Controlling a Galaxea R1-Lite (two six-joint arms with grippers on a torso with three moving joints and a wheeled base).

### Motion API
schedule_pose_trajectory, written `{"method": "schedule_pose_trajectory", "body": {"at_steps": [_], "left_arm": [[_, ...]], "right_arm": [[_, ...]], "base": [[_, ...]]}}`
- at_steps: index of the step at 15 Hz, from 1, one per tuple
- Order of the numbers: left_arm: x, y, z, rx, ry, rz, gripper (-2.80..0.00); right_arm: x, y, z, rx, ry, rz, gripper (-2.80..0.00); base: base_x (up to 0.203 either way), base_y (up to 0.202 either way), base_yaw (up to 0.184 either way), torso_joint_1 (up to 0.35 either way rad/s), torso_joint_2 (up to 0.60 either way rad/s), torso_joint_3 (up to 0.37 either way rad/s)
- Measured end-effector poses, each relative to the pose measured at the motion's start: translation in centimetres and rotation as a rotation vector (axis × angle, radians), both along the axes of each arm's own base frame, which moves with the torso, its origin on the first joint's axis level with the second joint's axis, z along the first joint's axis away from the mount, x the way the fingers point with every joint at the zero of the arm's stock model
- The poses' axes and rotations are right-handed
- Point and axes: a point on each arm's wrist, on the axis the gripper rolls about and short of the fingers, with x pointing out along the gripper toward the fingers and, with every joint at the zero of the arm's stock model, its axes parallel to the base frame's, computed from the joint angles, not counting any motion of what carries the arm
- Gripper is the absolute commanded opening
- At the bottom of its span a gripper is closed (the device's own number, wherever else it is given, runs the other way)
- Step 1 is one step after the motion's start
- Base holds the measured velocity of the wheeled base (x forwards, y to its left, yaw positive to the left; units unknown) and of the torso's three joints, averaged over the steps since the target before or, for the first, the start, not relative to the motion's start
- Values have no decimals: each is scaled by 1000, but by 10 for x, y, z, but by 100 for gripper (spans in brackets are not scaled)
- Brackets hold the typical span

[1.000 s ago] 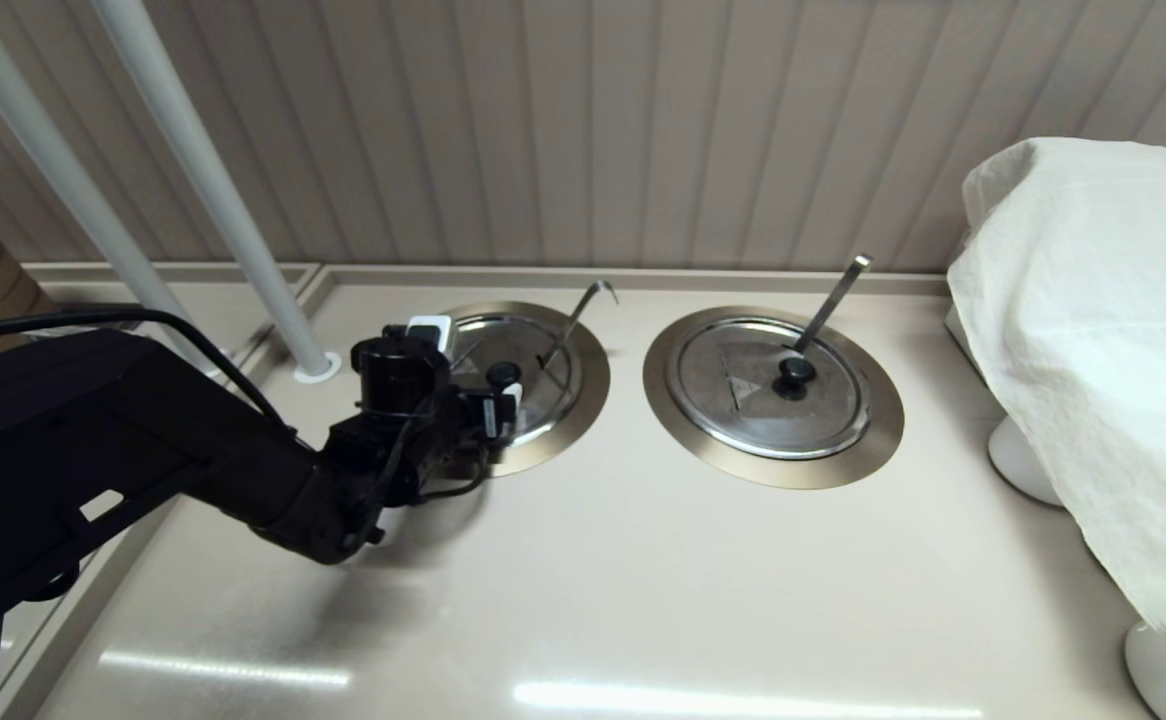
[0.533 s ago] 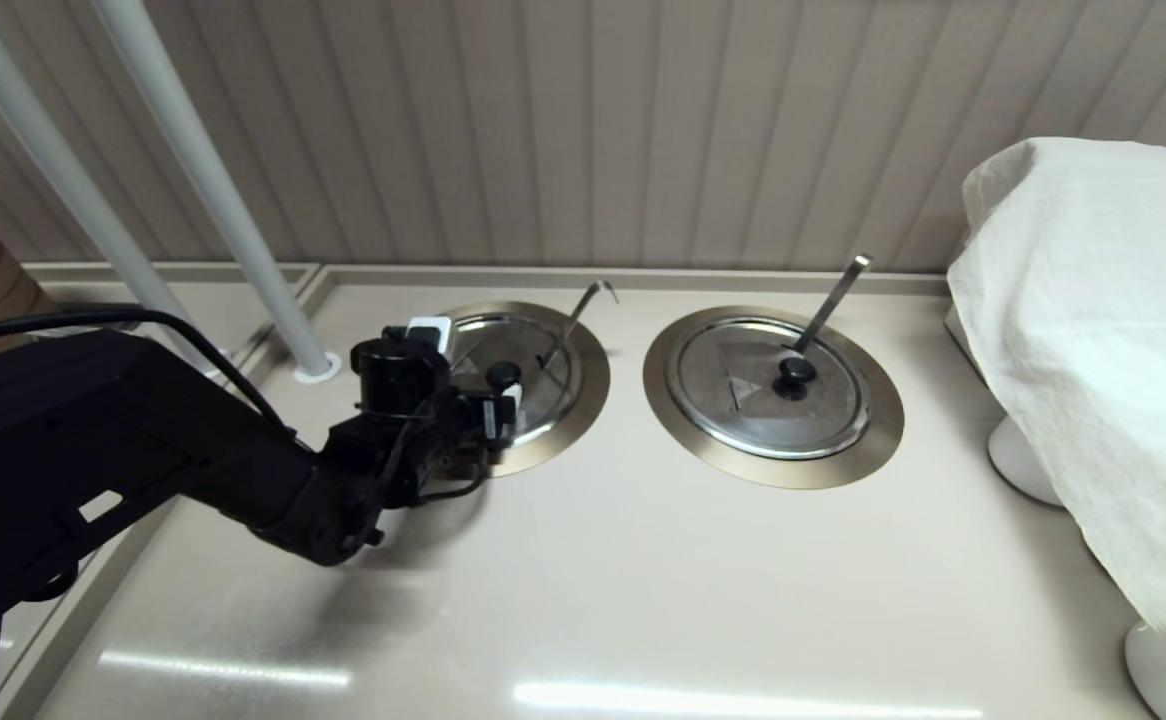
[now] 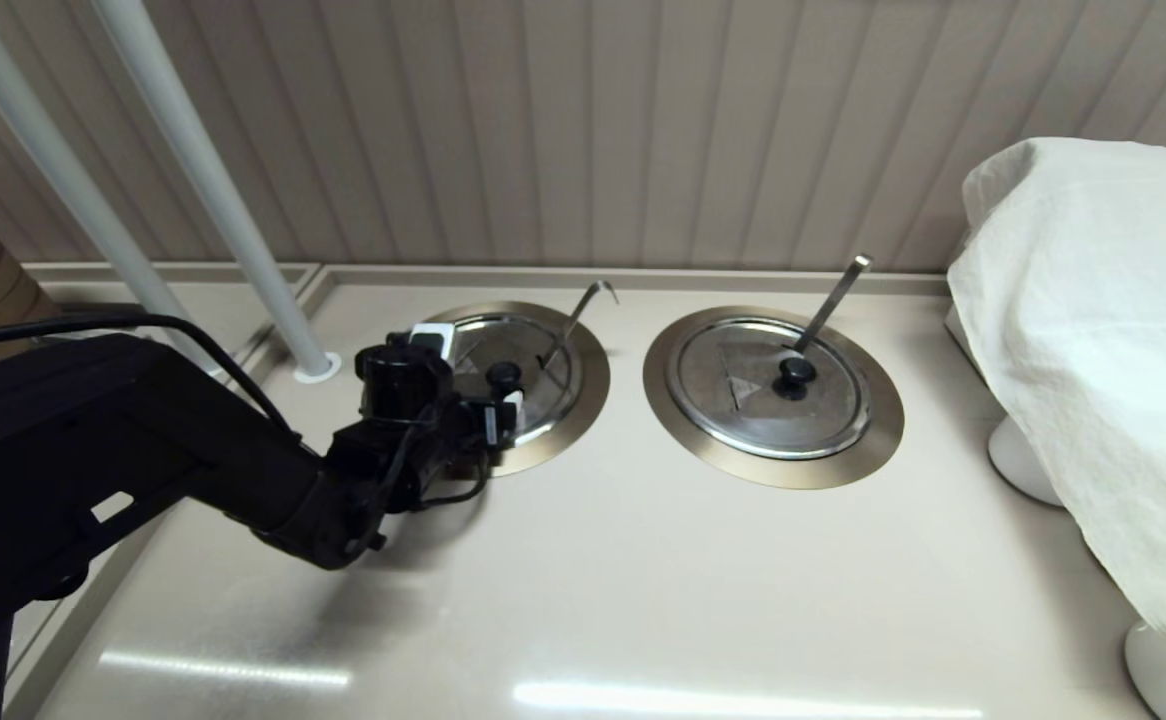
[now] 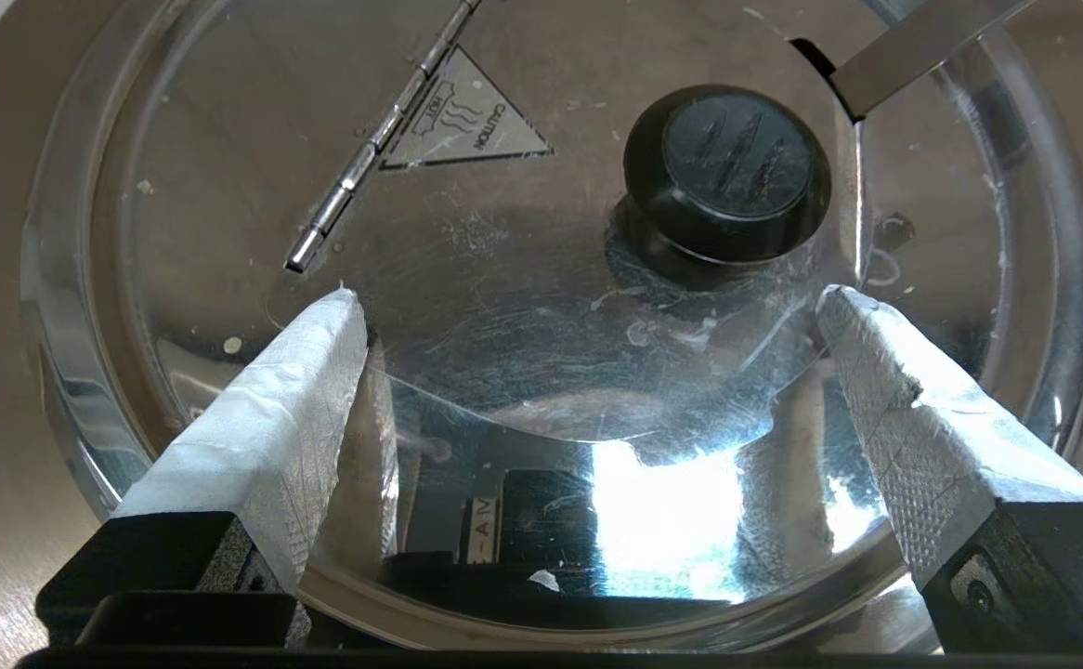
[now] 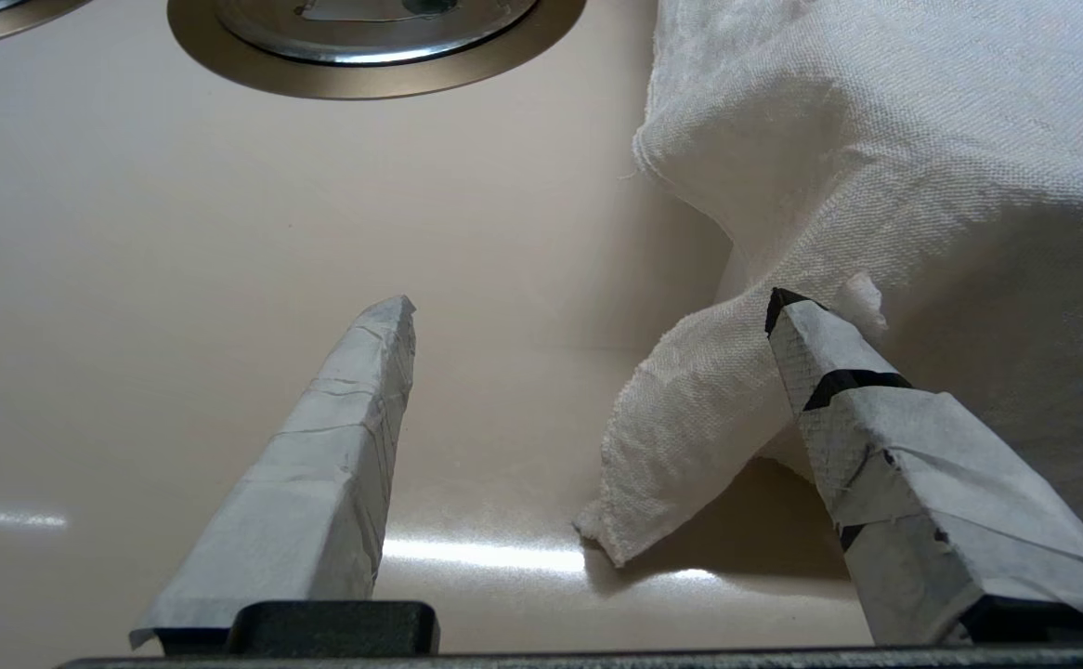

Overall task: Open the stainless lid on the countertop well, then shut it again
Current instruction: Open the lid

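Head view showed the left gripper (image 3: 476, 378), fingers spread, barely shifted since before over the lid (image 3: 533, 385).

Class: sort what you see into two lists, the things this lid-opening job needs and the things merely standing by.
Job:
stainless lid
black knob
countertop well
left gripper, open above the lid

Standing by:
twin lid
white cloth
white pole
right gripper, parked

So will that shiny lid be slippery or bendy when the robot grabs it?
Probably stiff: the stainless lid looks like solid polished steel. Its mirror surface seems slippery, so the black knob is likely the better hold. A hinge line crosses it, so it may fold open. The left gripper hangs open above.
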Motion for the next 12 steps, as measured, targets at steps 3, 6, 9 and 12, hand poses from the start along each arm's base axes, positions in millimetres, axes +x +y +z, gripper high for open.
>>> {"method": "schedule_pose_trajectory", "body": {"at_steps": [3, 6, 9, 12], "left_arm": [[0, -1, -3, 3, 7, 0, 0], [0, -2, -4, 2, 9, 1, 0], [1, -4, -4, -1, -5, 11, 0], [11, -9, -3, -27, -94, 39, 0]], "right_arm": [[0, 0, 0, 0, 0, 0, 0], [0, 0, 0, 0, 0, 0, 0], [0, 0, 0, 0, 0, 0, 0], [0, 0, 0, 0, 0, 0, 0]], "base": [[0, 0, 0, 0, 0, 0], [0, 0, 0, 0, 0, 0], [0, 0, 0, 0, 0, 0], [0, 0, 0, 0, 0, 0]]}}
